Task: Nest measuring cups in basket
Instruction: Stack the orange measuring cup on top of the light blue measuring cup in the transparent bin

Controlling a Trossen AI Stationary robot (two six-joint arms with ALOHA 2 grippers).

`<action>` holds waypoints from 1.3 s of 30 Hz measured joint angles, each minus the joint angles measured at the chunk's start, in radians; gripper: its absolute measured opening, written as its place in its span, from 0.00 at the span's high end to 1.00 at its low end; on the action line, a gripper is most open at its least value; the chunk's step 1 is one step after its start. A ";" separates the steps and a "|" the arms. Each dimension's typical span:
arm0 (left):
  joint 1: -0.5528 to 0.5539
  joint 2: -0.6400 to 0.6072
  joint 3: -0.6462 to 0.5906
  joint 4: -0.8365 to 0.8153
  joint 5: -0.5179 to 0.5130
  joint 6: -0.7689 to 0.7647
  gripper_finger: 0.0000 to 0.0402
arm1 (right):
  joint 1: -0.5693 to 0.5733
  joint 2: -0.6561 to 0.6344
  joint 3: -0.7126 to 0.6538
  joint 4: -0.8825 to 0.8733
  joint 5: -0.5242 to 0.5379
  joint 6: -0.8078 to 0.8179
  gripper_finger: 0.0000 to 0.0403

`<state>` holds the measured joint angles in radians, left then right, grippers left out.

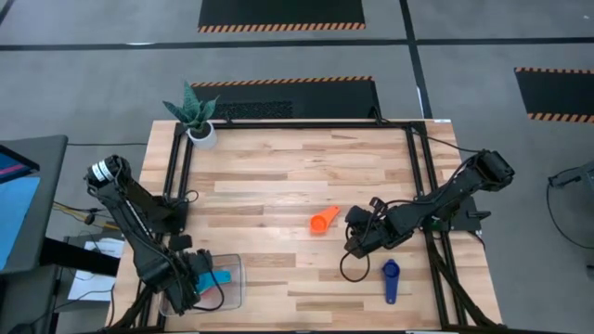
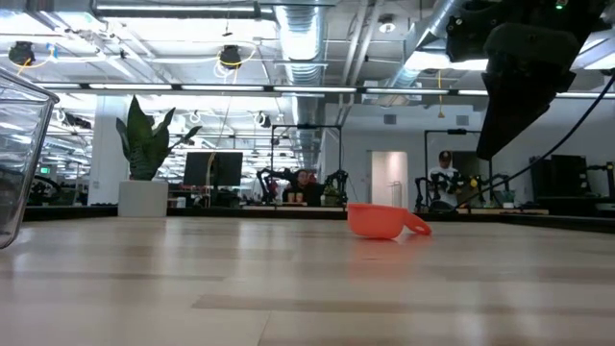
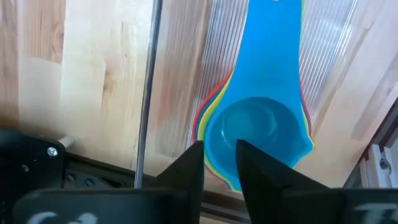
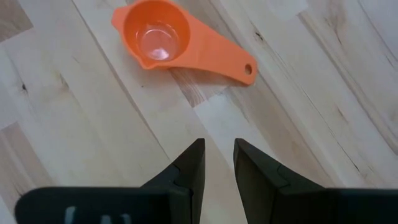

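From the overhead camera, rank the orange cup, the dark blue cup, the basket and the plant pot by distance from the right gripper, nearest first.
1. Orange cup, just left of the right gripper.
2. Dark blue cup, toward the near edge, close behind the orange one.
3. Basket, at the near-left corner under the left arm.
4. Plant pot, far-left corner.

Tabletop (image 1: 278, 176) mostly bare wood across the middle and far half; free passage there. Obstacles: orange cup (image 1: 323, 221) near centre, dark blue cup (image 1: 390, 278) near front right edge, plant pot (image 1: 200, 133) at far left corner, basket (image 1: 232, 288) at front left corner under left gripper (image 3: 219, 163).
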<state>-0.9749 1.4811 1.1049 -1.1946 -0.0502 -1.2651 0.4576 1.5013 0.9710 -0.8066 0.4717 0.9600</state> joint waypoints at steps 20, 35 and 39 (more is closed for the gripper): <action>0.152 -0.012 0.245 0.578 -1.007 0.240 0.75 | -0.004 0.000 0.000 0.057 0.003 -0.072 0.73; 0.368 -0.005 0.244 0.592 -0.801 0.468 0.75 | -0.359 0.020 0.000 0.482 -0.284 -0.610 0.73; 0.371 -0.006 0.244 0.522 -0.801 0.448 0.75 | -0.432 0.084 0.000 0.442 -0.383 -0.678 0.73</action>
<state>-0.6041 1.4754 1.3491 -0.6726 -0.8515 -0.8176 0.0256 1.5854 0.9710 -0.3648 0.0884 0.2816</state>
